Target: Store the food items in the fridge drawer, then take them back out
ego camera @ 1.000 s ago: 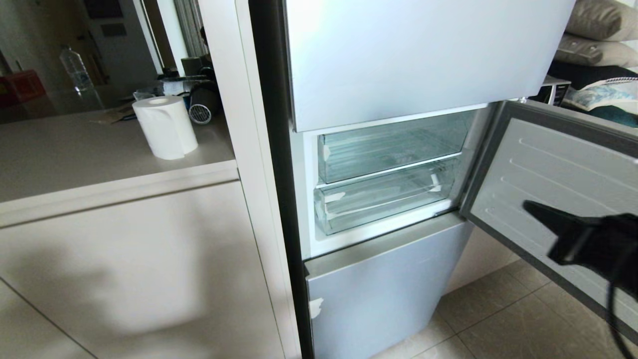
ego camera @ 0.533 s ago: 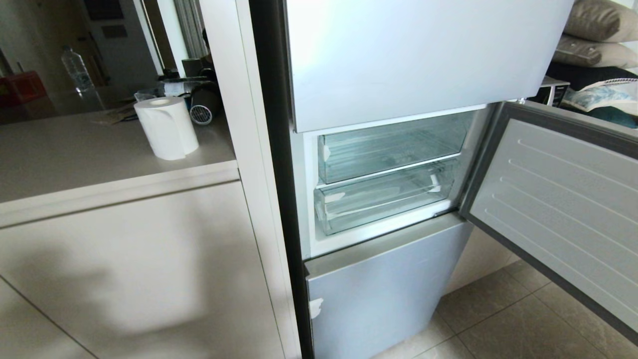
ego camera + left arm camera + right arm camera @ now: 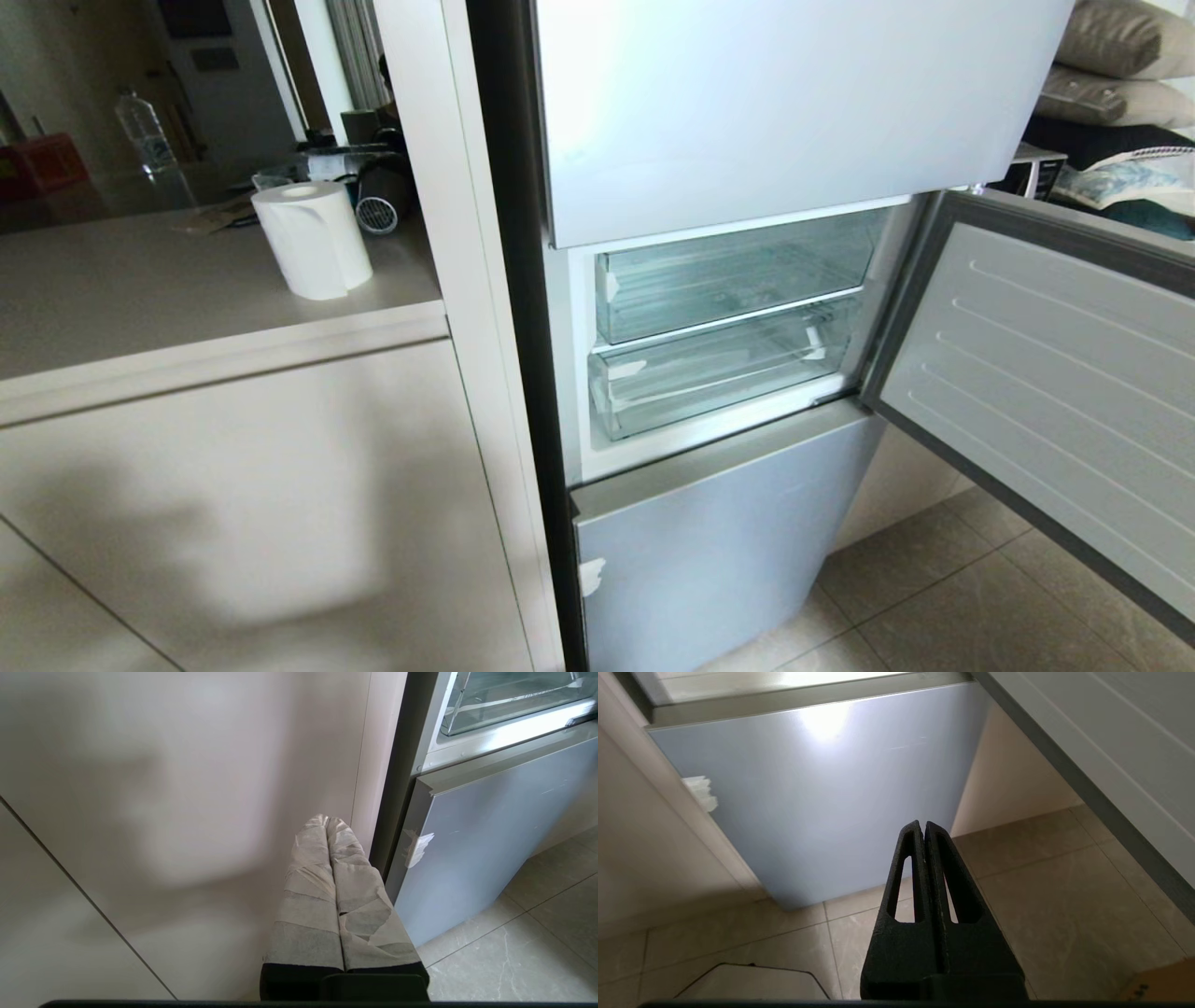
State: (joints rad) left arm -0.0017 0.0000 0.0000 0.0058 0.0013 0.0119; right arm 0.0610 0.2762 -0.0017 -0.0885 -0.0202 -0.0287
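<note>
The fridge (image 3: pixel 794 103) stands with its middle door (image 3: pixel 1055 373) swung open to the right. Inside, two clear drawers are pushed in; the lower, deeper one is the fridge drawer (image 3: pixel 719 378), and nothing shows in it. No food items are in view. Neither gripper appears in the head view. My left gripper (image 3: pixel 325 819), its fingers wrapped in pale tape, is shut and empty, low beside the cabinet wall and the fridge's bottom panel (image 3: pixel 490 830). My right gripper (image 3: pixel 923 825) is shut and empty, pointing at that bottom panel (image 3: pixel 822 793) above the tiled floor.
A beige counter (image 3: pixel 140 289) left of the fridge carries a paper roll (image 3: pixel 313 238), a water bottle (image 3: pixel 140 126) and small clutter. The open door overhangs the tiled floor (image 3: pixel 971 597) at right. Cushions (image 3: pixel 1120 56) lie behind it. A pale panel (image 3: pixel 752 982) sits below the right gripper.
The right gripper, seen in the head view's lower right a second ago in front of the open door, has dropped out of that view. The fridge and drawers are unchanged.
</note>
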